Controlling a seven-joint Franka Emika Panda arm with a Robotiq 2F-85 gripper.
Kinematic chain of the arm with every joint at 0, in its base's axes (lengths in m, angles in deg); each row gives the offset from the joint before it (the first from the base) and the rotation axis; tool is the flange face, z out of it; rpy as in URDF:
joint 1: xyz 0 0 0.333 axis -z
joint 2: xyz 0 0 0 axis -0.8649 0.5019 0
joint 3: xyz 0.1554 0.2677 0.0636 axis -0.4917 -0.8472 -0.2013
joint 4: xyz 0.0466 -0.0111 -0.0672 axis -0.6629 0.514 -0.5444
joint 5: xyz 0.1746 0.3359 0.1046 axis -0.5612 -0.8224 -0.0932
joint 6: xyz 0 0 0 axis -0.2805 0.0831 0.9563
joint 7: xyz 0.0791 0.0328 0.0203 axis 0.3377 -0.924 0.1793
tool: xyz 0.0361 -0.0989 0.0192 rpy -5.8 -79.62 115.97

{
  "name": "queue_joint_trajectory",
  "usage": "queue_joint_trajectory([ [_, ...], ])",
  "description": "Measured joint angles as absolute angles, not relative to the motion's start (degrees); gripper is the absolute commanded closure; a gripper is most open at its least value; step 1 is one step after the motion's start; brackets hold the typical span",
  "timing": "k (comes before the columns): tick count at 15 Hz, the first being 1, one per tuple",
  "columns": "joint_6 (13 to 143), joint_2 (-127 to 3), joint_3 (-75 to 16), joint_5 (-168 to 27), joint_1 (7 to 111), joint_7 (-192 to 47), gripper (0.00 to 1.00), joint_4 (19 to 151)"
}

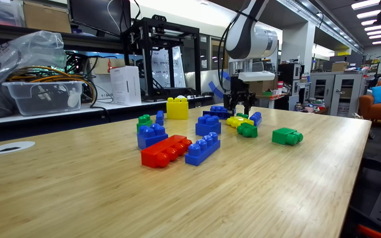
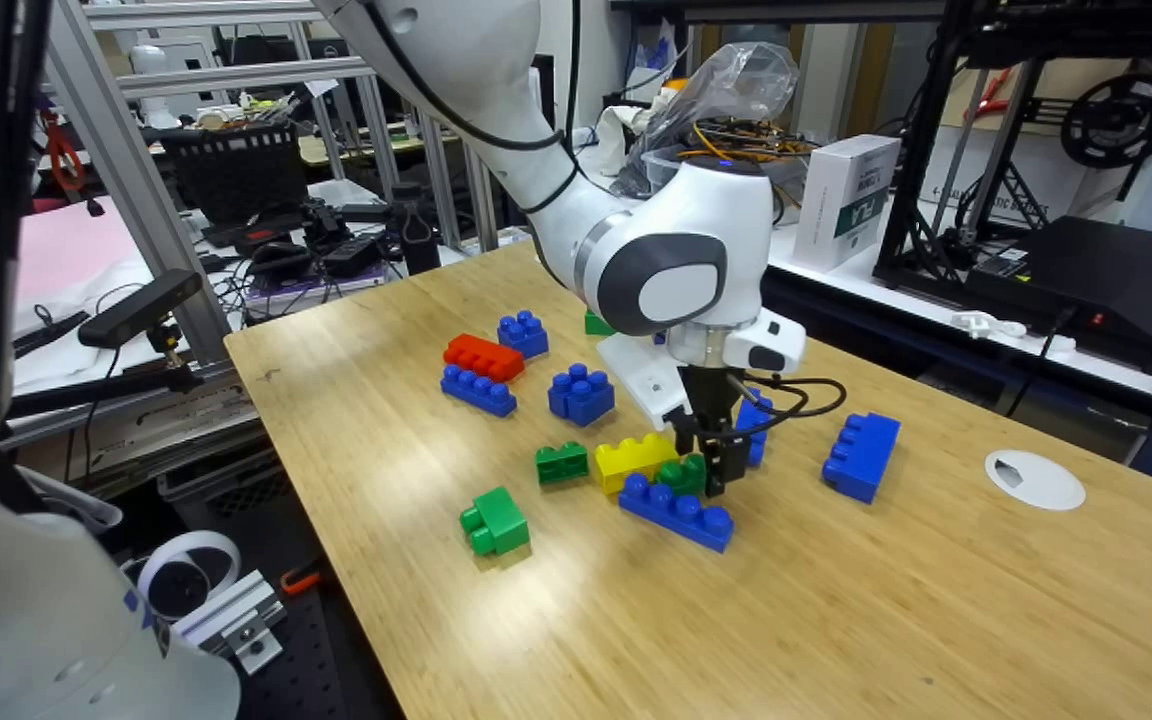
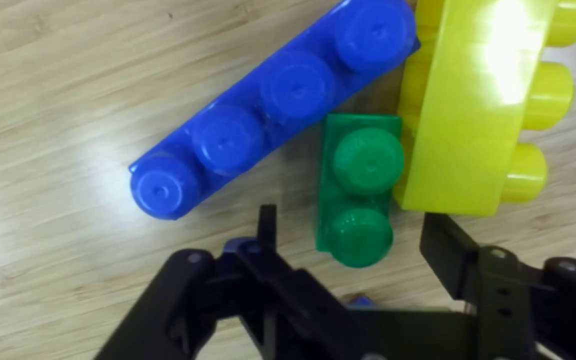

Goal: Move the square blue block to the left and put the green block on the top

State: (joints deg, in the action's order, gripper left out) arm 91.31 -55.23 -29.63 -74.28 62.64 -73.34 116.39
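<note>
Nearest the yellow brick (image 3: 473,125), the green block (image 3: 360,192) stands studs up, just beside the brick's long side; whether they touch I cannot tell. The claw (image 3: 352,232) is spread, one finger off each long side of the green block, pinching nothing. It probably aims at the end that pokes out past the yellow brick because a finger has room there. A long blue brick (image 3: 273,107) slants away from the yellow brick, crowding the green block's other end. Farther from the yellow brick is what I take for the square blue block (image 2: 581,395), studs up, presumably as the base for the green one; a similar blue brick (image 2: 523,333) sits farther still. In an exterior view, far from the yellow brick, a clear bin (image 1: 21,99) shows pale pieces (image 1: 46,95), too unclear to name, with orange cables (image 1: 53,76) heaped at its rim.
</note>
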Motion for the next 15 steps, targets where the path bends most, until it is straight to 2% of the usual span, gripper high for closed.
queue_joint_trajectory([
  [5, 91.91, -55.23, -29.63, -74.28, 62.67, -73.47, 0.9, 116.38],
  [10, 92.04, -56.29, -29.96, -74.28, 62.66, -74.03, 0.9, 116.34],
  [15, 89.39, -64.42, -33.46, -74.84, 62.59, -81.13, 0.9, 116.71],
])
